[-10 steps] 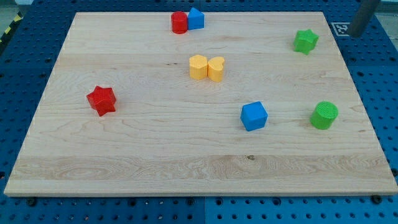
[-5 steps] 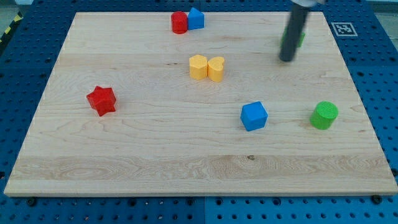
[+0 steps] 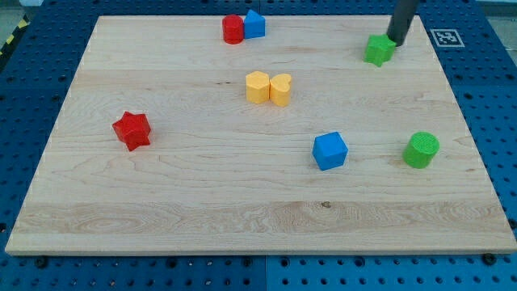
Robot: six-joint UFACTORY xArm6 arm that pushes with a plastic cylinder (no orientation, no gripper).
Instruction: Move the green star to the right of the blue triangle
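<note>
The green star (image 3: pixel 378 50) lies on the wooden board (image 3: pixel 202 186) near the view's top right. My tip (image 3: pixel 396 44) touches or nearly touches the star's right side, the dark rod rising out of the view's top. The blue triangle (image 3: pixel 254 24) sits at the view's top centre, pressed against a red cylinder (image 3: pixel 233 29) on its left. The star is far to the right of the triangle and slightly lower.
A yellow pair of blocks (image 3: pixel 268 87) sits below the triangle. A blue cube (image 3: pixel 329 150) and a green cylinder (image 3: pixel 422 149) lie at the lower right. A red star (image 3: pixel 132 130) lies at the left.
My tip swung from off the board's right, over the star's left, to the star's right side. The green star has shifted left and slightly up. Other blocks are unmoved.
</note>
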